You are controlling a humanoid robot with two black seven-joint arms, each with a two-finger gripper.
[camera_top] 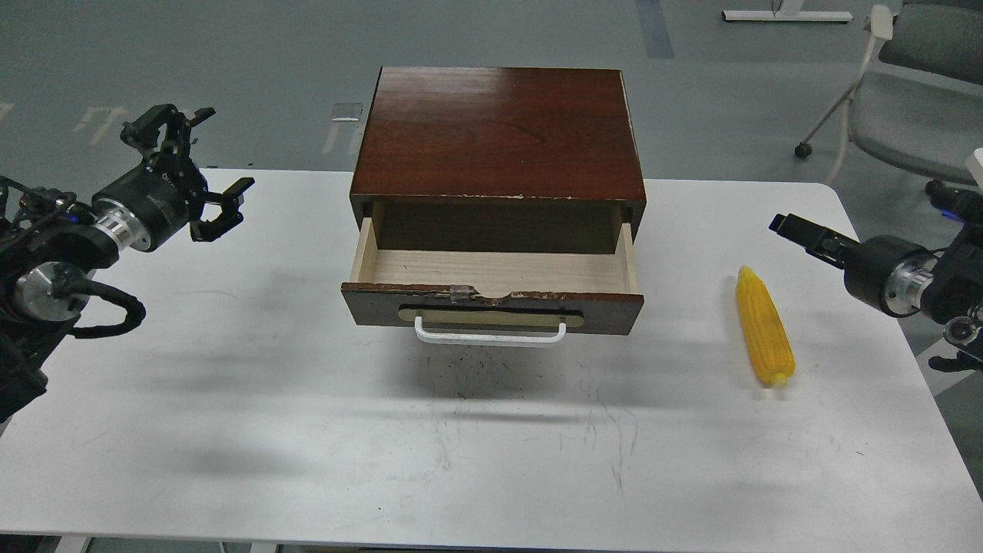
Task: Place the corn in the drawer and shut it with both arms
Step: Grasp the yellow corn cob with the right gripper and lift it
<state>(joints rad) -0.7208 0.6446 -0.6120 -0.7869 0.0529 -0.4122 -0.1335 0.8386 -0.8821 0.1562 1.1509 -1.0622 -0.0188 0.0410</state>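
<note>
Corn (764, 335) lies flat on the worktop (307, 445), well to the right of the drawer (491, 296), untouched. Its long axis runs roughly front to back, about parallel to the drawer's side walls, narrow tip pointing away from me, blunt end toward me. Drawer is pulled out of the box (498, 134), tray bare, white handle (490, 335) facing me.

My right gripper (795, 229) is clearly the nearer one: it hangs just right of the corn and a bit farther back, raised off the worktop, pointing left toward the drawer. It looks dark and side-on here, so I cannot tell whether its fingers are apart or together.

My left gripper (201, 170) sits well left of the drawer, raised, fingers spread wide, holding nothing.

My read: the pick belongs to the right arm, which should come down and across the cob's width. Left arm then helps push the drawer front in
</note>
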